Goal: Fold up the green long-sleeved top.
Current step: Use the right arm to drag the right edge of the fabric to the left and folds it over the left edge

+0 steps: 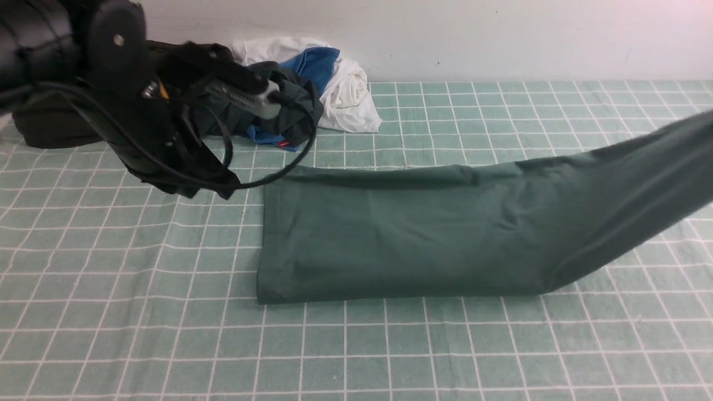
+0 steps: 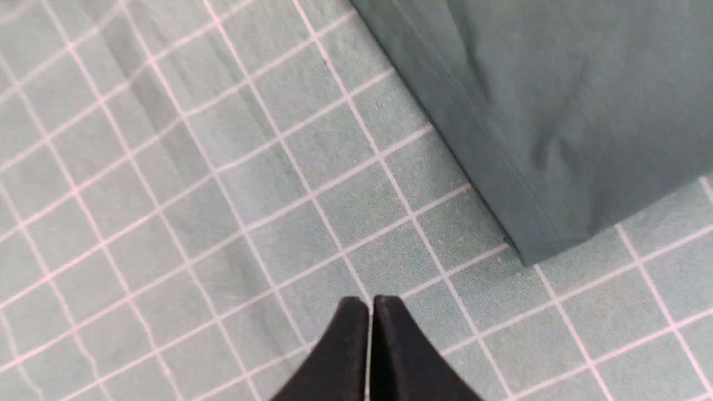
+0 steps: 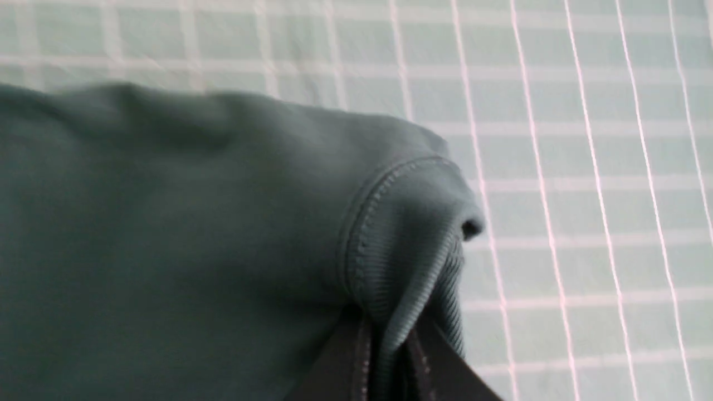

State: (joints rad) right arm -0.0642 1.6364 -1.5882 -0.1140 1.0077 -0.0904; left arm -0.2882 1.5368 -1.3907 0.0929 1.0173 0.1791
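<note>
Our right end effector [image 3: 390, 348] pinches the ribbed edge of the green top [image 1: 401, 234], that end lifted off the counter [image 1: 139, 334], likely for folding over; our left end effector [image 2: 369, 305] hangs closed and empty near the hem.

You have the green top [image 1: 401, 234]: plain muted sage, ribbed at the edge. Your tablecloth [image 1: 139, 312]: pale mint, white grid lines. Also note: white garment [image 1: 351, 97], blue garment with small red tag [image 1: 284, 145], blackish-green garment.

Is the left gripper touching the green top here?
Apart. The left wrist view shows the shut left gripper over bare tablecloth, with grid squares separating it from the green top.
</note>
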